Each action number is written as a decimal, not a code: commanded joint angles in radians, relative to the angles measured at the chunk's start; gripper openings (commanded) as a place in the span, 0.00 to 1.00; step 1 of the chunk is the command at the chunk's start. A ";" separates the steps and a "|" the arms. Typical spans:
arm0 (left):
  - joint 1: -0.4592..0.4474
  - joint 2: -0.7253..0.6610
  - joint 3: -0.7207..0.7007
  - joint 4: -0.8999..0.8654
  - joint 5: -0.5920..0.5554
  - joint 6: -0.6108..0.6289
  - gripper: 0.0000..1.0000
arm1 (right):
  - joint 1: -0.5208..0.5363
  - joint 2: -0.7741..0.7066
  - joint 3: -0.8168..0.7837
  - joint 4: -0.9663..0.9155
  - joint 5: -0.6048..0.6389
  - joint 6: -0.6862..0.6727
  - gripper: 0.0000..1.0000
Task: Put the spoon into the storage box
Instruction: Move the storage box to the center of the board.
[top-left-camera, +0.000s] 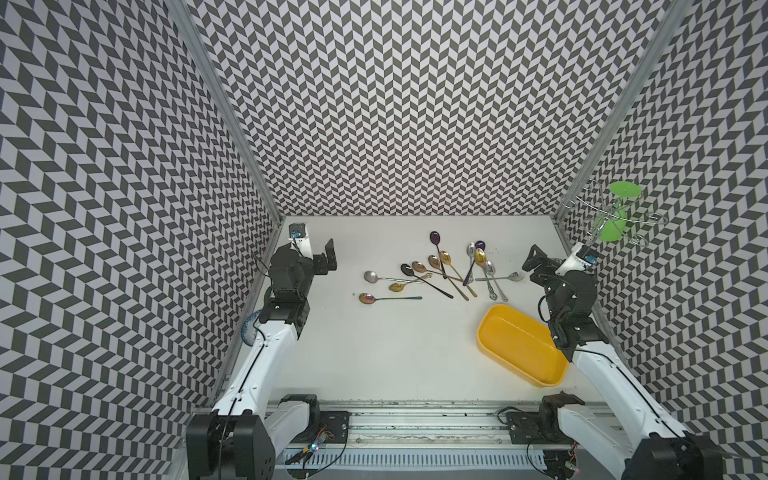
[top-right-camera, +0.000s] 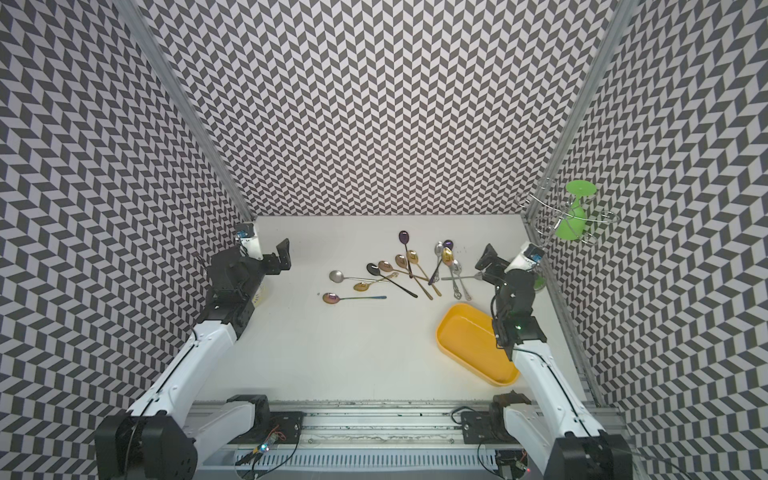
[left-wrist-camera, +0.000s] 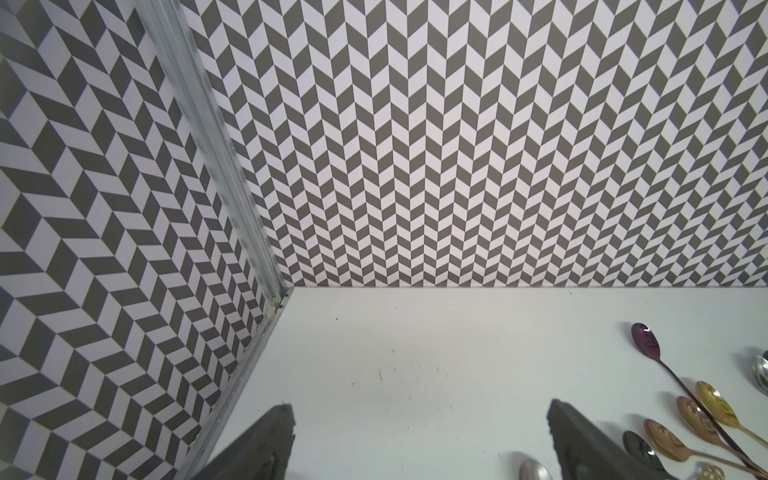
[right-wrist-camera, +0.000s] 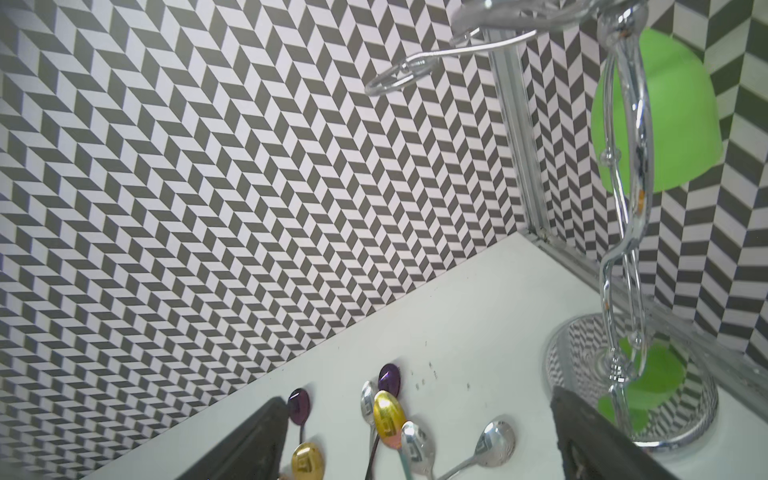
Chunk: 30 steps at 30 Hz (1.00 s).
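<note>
Several spoons (top-left-camera: 449, 270) (top-right-camera: 415, 270) lie in a loose pile on the white table, silver, gold, black and purple ones. An iridescent spoon (top-left-camera: 368, 297) lies apart, nearest the front. The yellow storage box (top-left-camera: 519, 345) (top-right-camera: 469, 340) sits empty at the right, partly under my right arm. My left gripper (top-left-camera: 328, 259) (top-right-camera: 280, 255) (left-wrist-camera: 419, 415) hovers open, left of the pile, holding nothing. My right gripper (top-left-camera: 534, 259) (top-right-camera: 490, 262) (right-wrist-camera: 417, 401) is open just right of the pile. Below it lie a gold spoon (right-wrist-camera: 388, 413) and a silver spoon (right-wrist-camera: 496, 440).
A chrome wire rack (top-left-camera: 598, 224) (right-wrist-camera: 623, 232) carrying a green goblet (top-left-camera: 615, 216) stands in the back right corner, close to my right gripper. A patterned plate (top-left-camera: 251, 328) peeks out under my left arm. Chevron walls enclose three sides.
</note>
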 joint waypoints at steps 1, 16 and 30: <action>0.030 -0.030 -0.029 -0.134 0.059 0.001 0.99 | 0.002 -0.045 0.036 -0.243 -0.105 0.112 1.00; 0.108 -0.039 -0.066 -0.107 0.210 -0.004 0.99 | 0.024 0.019 0.138 -0.708 -0.499 0.050 1.00; 0.116 -0.038 -0.052 -0.121 0.240 -0.022 0.99 | 0.205 0.100 0.041 -0.755 -0.540 0.072 1.00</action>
